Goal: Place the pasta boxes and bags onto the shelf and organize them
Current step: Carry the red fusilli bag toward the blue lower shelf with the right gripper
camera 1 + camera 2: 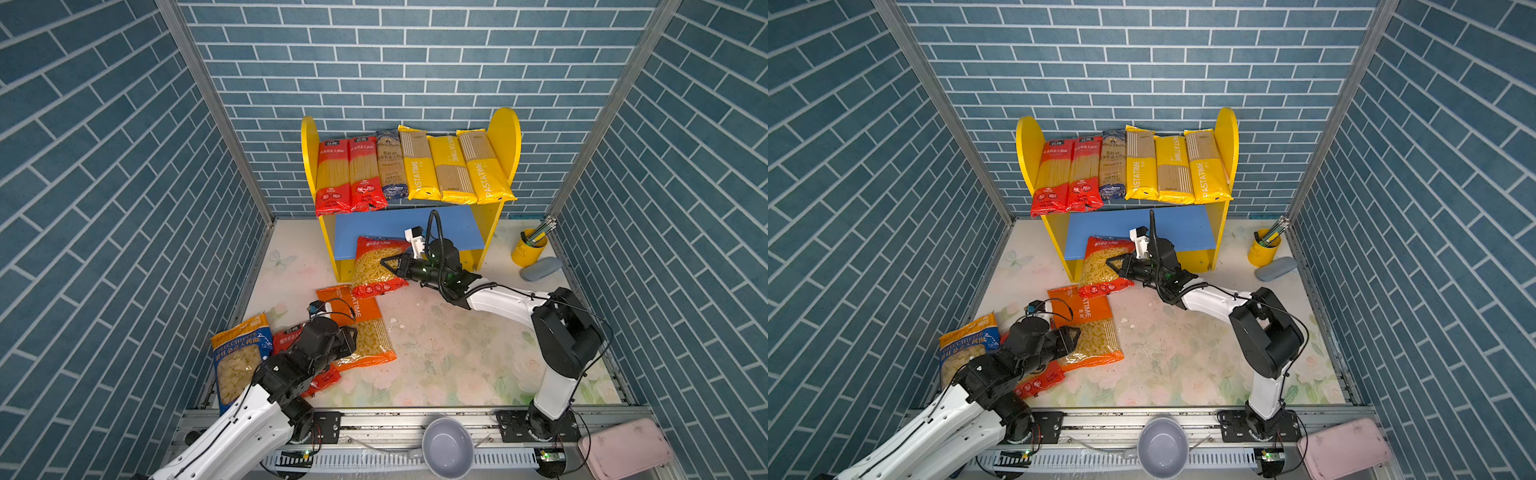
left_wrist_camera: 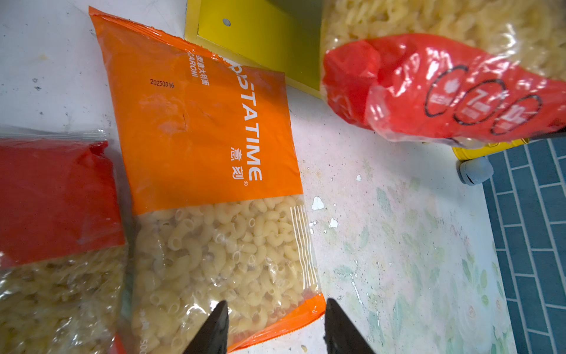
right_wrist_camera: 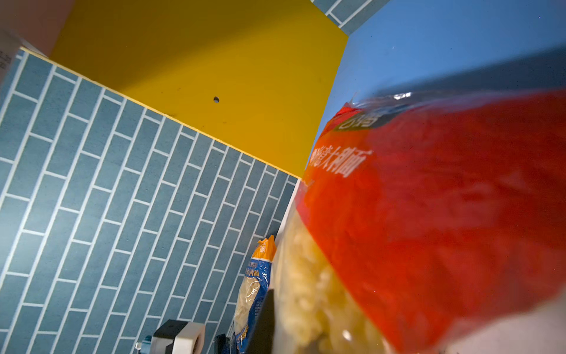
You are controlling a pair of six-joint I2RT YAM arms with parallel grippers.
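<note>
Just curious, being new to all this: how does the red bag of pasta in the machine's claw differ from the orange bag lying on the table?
The red bag is pinched by the right claw and lifted at the shelf front; the orange bag lies flat on the table, with the open left claw over its corner. The red bag holds spiral-looking pasta, while the orange bag holds elbow macaroni. Both have clear windows.

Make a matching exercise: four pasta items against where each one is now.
1. red short-pasta bag
2. orange macaroni bag
3. yellow spaghetti packs
4. blue-orange bag

a. lying on the tabletop beneath the left gripper
b. on the shelf's upper board
c. held by the right gripper
d. by the left wall

Pairs: 1-c, 2-a, 3-b, 4-d
</note>
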